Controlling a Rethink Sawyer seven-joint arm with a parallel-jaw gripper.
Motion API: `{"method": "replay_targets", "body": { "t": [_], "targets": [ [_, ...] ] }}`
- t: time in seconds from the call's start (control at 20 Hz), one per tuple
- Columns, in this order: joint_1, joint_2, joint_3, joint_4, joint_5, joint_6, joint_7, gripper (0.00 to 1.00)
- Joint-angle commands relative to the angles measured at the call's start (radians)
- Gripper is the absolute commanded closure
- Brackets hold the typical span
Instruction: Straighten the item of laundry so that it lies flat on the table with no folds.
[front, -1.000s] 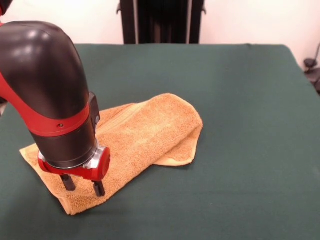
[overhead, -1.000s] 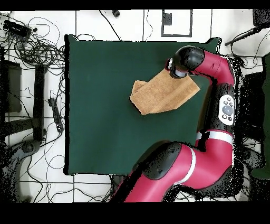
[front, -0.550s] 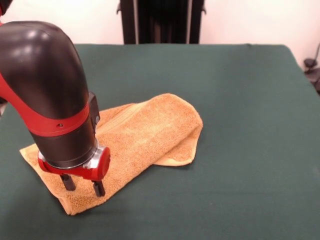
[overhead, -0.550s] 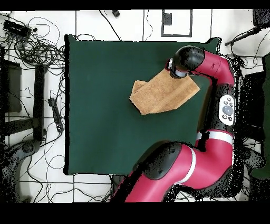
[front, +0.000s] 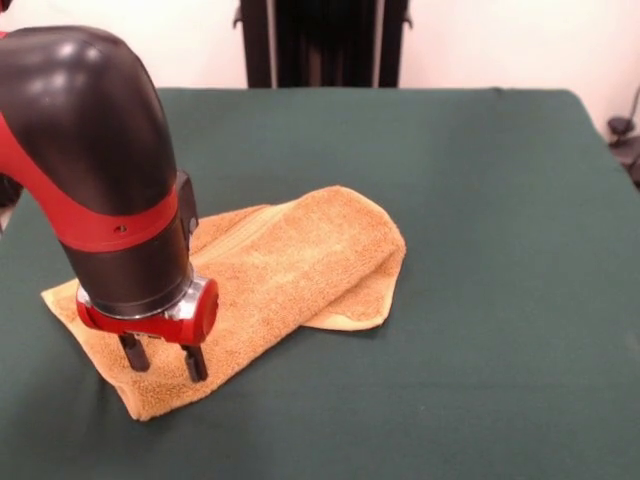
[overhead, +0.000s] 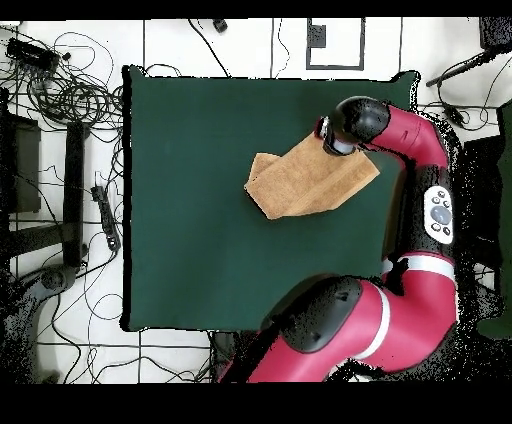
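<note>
The golden-tan towel (front: 290, 270) lies folded over on itself on the dark green table (front: 480, 200), with a doubled layer at its right end and a woven band near its left part. In the overhead view the towel (overhead: 300, 180) sits near the table's upper right. My gripper (front: 160, 361) hangs just above the towel's near left corner, fingers pointing down and standing apart with nothing between them. Overhead, the arm's wrist (overhead: 345, 125) covers the towel's top right corner and hides the gripper.
Green cloth of the table (overhead: 200, 220) stretches wide on all sides of the towel. Cables and equipment (overhead: 60, 90) lie on the floor beyond the table's edge. The red arm (overhead: 420, 200) curves along the table's right side in the overhead view.
The wrist has shifted a little, and the fingertips stand just clear of the towel. The towel's near corner has shifted slightly back.
</note>
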Motion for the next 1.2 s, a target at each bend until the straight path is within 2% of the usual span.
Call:
{"method": "replay_targets", "body": {
  "t": [0.05, 0.7, 1.2],
  "targets": [
    [-0.044, 0.016, -0.022, 0.338, -0.094, -0.113, -0.147, 0.00],
    [-0.075, 0.035, -0.039, 0.401, -0.126, -0.266, -0.093, 0.00],
    [-0.070, 0.019, -0.061, 0.448, -0.133, -0.280, -0.075, 0.00]
  ]
}}
